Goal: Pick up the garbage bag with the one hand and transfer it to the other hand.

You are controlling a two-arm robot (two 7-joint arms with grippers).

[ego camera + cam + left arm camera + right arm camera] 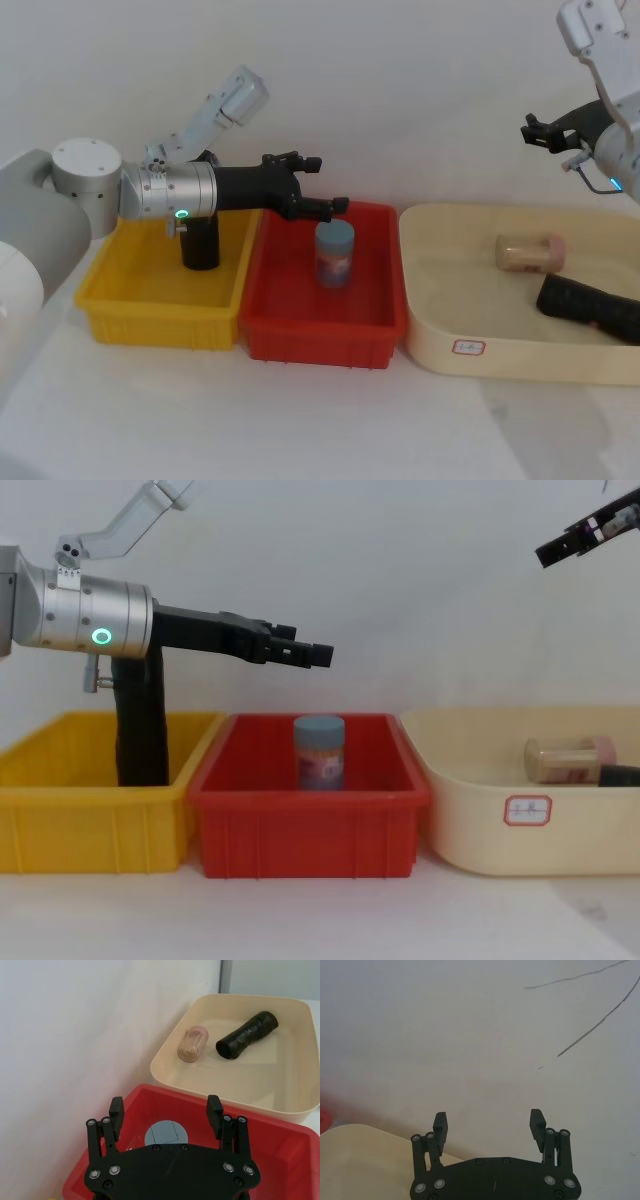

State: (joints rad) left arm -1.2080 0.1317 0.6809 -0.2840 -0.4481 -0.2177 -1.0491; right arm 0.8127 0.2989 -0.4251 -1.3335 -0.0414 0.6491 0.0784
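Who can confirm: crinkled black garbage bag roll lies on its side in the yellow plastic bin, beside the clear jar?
Wrong bin. The crinkled black garbage bag roll lies on its side in the cream plastic tray, beside the clear jar; the left wrist view shows it.

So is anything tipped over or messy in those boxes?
Yes. In the cream tray, the crinkly garbage bag and a clear jar both lie on their sides. The blue-lidded jar in the red bin stands upright. Nothing looks spilled.
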